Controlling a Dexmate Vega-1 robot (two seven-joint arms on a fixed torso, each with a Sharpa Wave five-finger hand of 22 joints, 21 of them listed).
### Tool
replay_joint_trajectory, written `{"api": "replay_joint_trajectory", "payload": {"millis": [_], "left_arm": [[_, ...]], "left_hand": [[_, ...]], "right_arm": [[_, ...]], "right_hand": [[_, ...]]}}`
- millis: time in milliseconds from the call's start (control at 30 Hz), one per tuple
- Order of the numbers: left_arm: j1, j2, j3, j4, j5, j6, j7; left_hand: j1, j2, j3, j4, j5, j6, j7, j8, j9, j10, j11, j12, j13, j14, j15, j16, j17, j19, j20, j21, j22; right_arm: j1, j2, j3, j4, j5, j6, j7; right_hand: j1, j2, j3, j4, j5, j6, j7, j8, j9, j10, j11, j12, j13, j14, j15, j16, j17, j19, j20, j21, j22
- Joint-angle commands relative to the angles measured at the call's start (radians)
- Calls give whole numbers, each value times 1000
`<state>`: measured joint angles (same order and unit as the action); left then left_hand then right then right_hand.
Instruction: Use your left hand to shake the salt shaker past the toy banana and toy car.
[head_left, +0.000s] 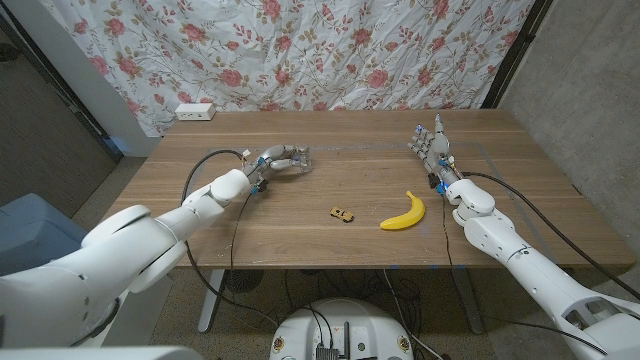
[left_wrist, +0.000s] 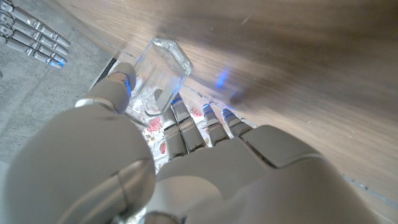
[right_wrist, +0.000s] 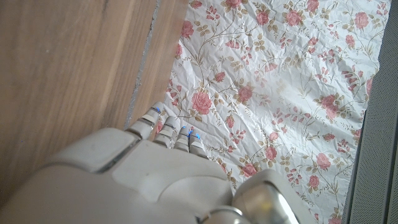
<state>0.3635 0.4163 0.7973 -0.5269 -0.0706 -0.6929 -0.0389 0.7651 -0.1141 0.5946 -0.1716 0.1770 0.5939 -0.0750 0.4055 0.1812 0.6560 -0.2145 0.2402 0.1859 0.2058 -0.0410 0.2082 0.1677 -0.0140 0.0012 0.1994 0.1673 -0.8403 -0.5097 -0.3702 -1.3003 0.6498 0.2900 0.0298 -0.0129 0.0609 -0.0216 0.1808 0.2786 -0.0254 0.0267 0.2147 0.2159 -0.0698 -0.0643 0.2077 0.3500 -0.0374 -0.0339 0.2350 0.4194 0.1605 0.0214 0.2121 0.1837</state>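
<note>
The left hand (head_left: 278, 160) has the salt shaker (left_wrist: 157, 78) (clear glass) between thumb and fingers (left_wrist: 214, 121), not yet closed on it, toward the table's (head_left: 300, 235) far edge. The banana (head_left: 404, 212) and car (head_left: 342, 213) lie in the table's front half. The right hand (head_left: 430, 145) holds nothing, fingers apart.

Wooden table (head_left: 330, 240) (plank-grained) bears toy banana (head_left: 403, 212), toy car (head_left: 342, 213).
</note>
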Motion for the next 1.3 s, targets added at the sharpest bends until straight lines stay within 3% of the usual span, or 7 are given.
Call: {"api": "replay_joint_trajectory", "payload": {"millis": [33, 400, 933, 1300], "left_arm": [[27, 8, -6, -51, 37, 27, 67], [52, 16, -15, -98, 59, 41, 122], [151, 116, -76, -366, 94, 156, 186], [208, 158, -110, -499, 145, 203, 238]], "left_hand": [[10, 2, -9, -1, 2, 20, 5, 1, -1, 21, -2, 3, 0, 21, -71, 8, 2, 14, -2, 3, 2], [32, 23, -28, -1, 3, 108, 9, -2, -2, 112, 7, -1, -3, 89, -88, 10, 2, 67, -10, 4, 2], [43, 53, -38, 5, 3, 160, 14, -14, -2, 158, 5, -14, -3, 126, -84, 5, 2, 105, -5, 5, 3], [47, 69, -39, 5, 3, 163, 10, -25, -1, 157, 4, -24, -2, 129, -81, 0, 2, 120, -1, 5, 3]], "right_arm": [[1, 0, 0, 2, 0, 1, 1], [0, 0, 0, 1, 0, 0, 0], [0, 0, 0, 0, 0, 0, 0], [0, -1, 0, -1, 0, 0, 0]], "right_hand": [[-6, 99, -1, 6, 6, -1, 9, 3, 4, -6, -1, 7, 3, -6, -35, 4, 6, 7, 0, 6, 5], [-6, 99, -1, 6, 6, -1, 9, 3, 4, -7, -1, 7, 4, -6, -34, 4, 6, 7, 0, 6, 5], [-6, 99, -1, 6, 6, -1, 9, 4, 4, -6, -1, 7, 4, -5, -33, 4, 6, 7, 0, 6, 5], [-6, 99, -1, 6, 6, -1, 9, 3, 4, -6, -1, 7, 4, -6, -34, 4, 6, 7, 0, 6, 5]]}}
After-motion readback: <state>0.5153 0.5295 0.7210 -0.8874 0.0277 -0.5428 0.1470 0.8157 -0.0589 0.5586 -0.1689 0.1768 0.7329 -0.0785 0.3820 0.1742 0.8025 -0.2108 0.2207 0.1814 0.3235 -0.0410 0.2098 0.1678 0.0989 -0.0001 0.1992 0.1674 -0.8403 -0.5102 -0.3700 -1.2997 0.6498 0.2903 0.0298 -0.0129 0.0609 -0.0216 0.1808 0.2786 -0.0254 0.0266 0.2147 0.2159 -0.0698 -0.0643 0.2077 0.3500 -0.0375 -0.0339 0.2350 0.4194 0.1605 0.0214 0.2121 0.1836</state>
